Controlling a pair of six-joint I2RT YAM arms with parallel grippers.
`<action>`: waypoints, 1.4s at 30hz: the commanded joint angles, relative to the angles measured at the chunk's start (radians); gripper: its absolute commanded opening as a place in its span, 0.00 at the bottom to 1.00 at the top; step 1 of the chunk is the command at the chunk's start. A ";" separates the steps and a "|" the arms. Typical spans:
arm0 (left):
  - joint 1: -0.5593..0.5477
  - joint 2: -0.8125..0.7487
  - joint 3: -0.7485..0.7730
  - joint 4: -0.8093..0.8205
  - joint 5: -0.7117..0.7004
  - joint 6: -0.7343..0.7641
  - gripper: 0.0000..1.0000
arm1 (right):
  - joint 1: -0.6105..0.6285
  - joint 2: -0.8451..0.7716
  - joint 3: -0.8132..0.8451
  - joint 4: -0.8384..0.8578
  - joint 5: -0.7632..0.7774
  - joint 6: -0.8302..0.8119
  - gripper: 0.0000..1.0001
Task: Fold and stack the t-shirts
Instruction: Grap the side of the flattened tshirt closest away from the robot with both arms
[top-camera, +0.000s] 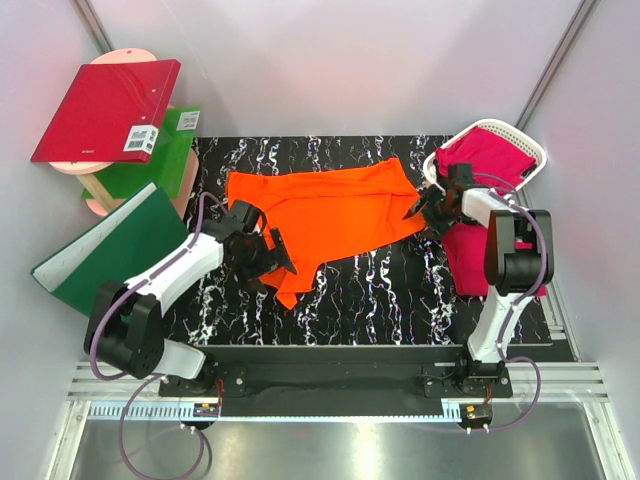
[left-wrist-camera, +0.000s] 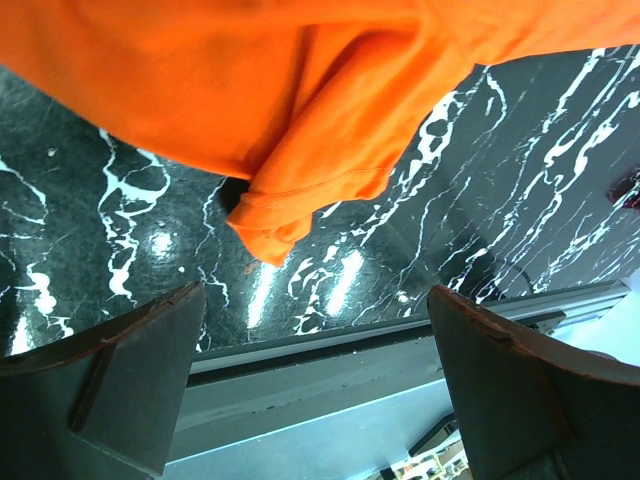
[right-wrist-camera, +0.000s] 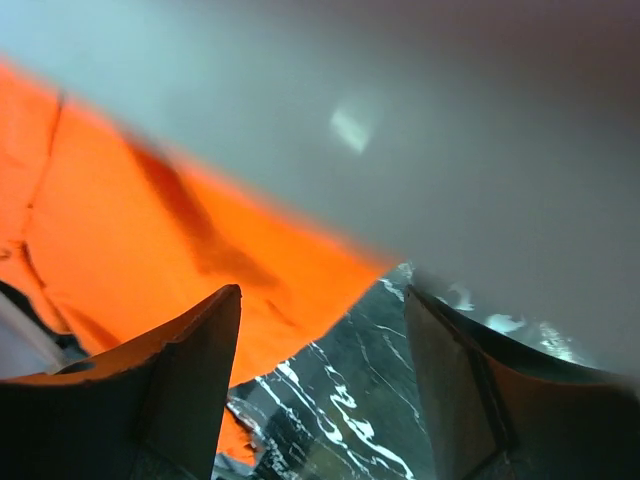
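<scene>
Lying just beyond L end effector (left-wrist-camera: 315, 293): orange t-shirt (left-wrist-camera: 250, 90).

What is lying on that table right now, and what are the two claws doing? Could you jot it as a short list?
Table: black, white-veined
Orange t-shirt: spread mid-table, rumpled
Left gripper: open, by the shirt's near-left sleeve, holding nothing
Right gripper: open, at the shirt's right edge
Magenta t-shirts: one in the white basket, far right, another folded on the table in front of it
Red binder: far left, beside green binders
</scene>
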 joint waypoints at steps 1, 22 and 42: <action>-0.008 0.007 0.044 -0.009 -0.031 0.003 0.99 | 0.069 0.014 0.061 0.024 0.102 0.002 0.71; -0.137 0.275 0.080 -0.031 0.002 0.052 0.70 | 0.099 -0.015 0.084 0.044 0.114 -0.003 0.24; -0.109 0.182 0.186 -0.295 -0.206 0.106 0.00 | 0.097 -0.040 0.148 0.013 0.099 -0.040 0.23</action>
